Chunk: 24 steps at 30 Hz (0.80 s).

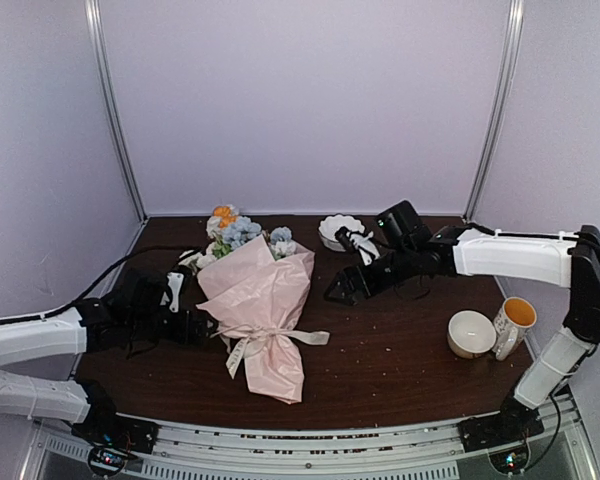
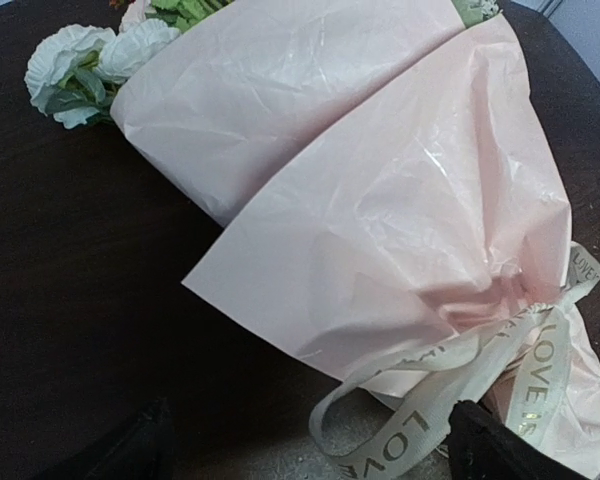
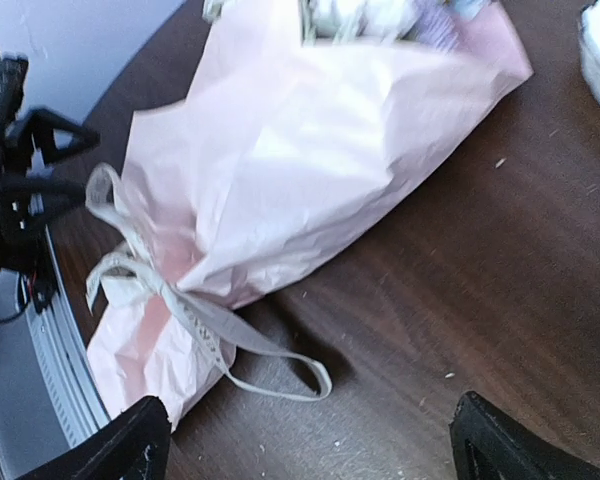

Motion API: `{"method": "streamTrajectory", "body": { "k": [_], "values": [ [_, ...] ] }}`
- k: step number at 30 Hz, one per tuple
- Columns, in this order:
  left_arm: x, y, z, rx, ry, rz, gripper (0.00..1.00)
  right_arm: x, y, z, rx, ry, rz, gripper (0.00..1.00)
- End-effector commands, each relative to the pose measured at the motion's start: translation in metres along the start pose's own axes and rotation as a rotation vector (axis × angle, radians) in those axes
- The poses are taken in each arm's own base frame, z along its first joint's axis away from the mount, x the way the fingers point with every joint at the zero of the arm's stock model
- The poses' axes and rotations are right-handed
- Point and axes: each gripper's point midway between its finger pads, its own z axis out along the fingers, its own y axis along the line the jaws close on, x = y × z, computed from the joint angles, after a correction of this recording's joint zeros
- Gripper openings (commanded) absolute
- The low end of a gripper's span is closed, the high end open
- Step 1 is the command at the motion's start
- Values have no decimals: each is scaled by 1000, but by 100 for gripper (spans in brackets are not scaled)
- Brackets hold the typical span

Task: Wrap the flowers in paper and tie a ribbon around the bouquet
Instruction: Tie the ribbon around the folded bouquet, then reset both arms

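The bouquet (image 1: 260,300) lies on the dark table with its blooms toward the back. Pale blue, white and orange flowers (image 1: 238,230) stick out of the pink paper (image 1: 255,285) cone. A cream ribbon (image 1: 270,340) printed "LOVE" cinches its lower part, with loops spread to both sides. My left gripper (image 1: 208,326) sits just left of the knot, open. In the left wrist view the gripper (image 2: 315,455) has a slack ribbon (image 2: 500,385) loop lying loose between its fingers. My right gripper (image 1: 338,292) hangs open to the right of the cone. In the right wrist view it (image 3: 320,450) is over bare table, near a ribbon (image 3: 195,320) loop.
A white scalloped dish (image 1: 338,230) stands behind the right gripper. A cream bowl (image 1: 471,333) and a mug (image 1: 513,322) with an orange inside stand at the right, by the right arm's elbow. A metal rail (image 1: 310,440) runs along the near table edge.
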Motion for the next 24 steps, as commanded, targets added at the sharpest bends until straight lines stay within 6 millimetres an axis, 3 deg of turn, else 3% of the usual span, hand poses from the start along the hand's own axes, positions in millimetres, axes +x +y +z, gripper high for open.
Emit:
{"method": "streamTrajectory", "body": {
  "k": [1, 7, 10, 13, 16, 20, 24],
  "values": [
    [-12, -3, -18, 7, -28, 52, 98, -43, -32, -46, 118, -218, 62, 100],
    [-30, -29, -32, 130, -71, 120, 98, -65, -96, -122, 318, -493, 234, 100],
    [-61, -18, -49, 52, -198, 81, 98, -61, -129, -165, 456, -623, 299, 100],
    [-89, 19, -63, -131, -311, 17, 98, -52, -163, -202, 545, -714, 377, 100],
    [-103, 66, -63, -317, -300, -69, 98, -37, -193, -219, 577, -737, 484, 100],
    [-107, 119, -61, -580, -259, -108, 98, -15, -227, -250, 714, -809, 570, 100],
    [-96, 184, -70, -781, -285, -248, 98, 18, -250, -281, 951, -875, 570, 100]
  ]
}}
